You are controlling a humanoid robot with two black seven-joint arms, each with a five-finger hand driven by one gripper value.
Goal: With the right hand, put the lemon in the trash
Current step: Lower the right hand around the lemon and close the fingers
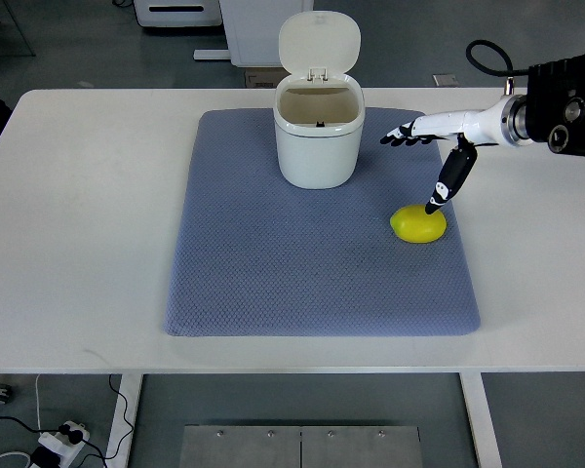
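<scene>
At right of centre, on the grey-blue mat, a yellow lemon is seen, just below the right hand, whose fingers are spread, nothing grasped. Toward upper centre, a white trash bin is found with its lid raised.

We see our right arm entering from the upper right edge of the frame, its dark forearm leading into a white wrist. Our right hand sits right of the frame's centre, its fingers stretched leftward and spread. The thumb hangs down and away from them, black tip lowest.
</scene>
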